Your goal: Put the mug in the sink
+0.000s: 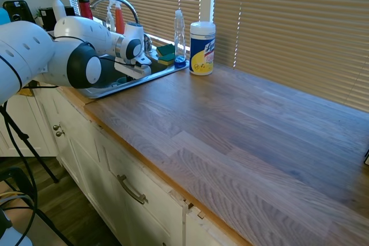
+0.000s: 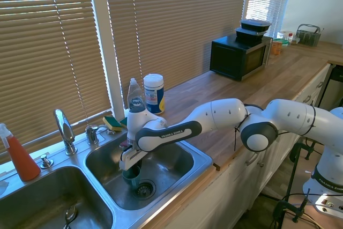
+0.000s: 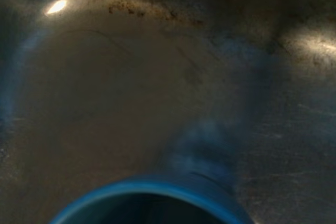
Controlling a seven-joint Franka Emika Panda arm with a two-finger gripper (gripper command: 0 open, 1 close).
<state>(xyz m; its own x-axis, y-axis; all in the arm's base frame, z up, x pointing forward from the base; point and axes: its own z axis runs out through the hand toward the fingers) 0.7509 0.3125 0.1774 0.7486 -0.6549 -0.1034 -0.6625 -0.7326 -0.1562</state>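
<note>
**Mug low in the basin, just short of release**

Mug (image 2: 131, 175) hangs under the gripper (image 2: 127, 168), deep inside the near basin of the stainless steel sink (image 2: 201, 160), just beside the drain strainer (image 2: 143, 189). From the second exterior view its base looks to be at or very near the basin floor, though I cannot tell whether it actually touches. The fingers are clamped on the mug's rim, gripping it from above. In the wrist view the teal rim (image 3: 152, 200) fills the lower edge, with scuffed steel floor beyond it, which fits a mug held upright and close to the bottom. The first exterior view mostly hides the mug behind the arm and the sink wall.

The step in hand, as I judge it, is setting the mug down and letting go. Doing it well means easing down until the base rests flat on the steel, not on the strainer's lip, where it could tip. Only then should the fingers part, and wide enough that neither drags the rim on the way out. The lift out should be straight up, since the basin wall and the chrome faucet (image 2: 64, 127) stand close by, and a sideways pull could knock the mug over.

On the counter behind the basin stand a Dawn dish soap bottle (image 2: 135, 100), a white wipes canister (image 2: 154, 93) and a sponge (image 2: 112, 123), all clear of the work.
</note>
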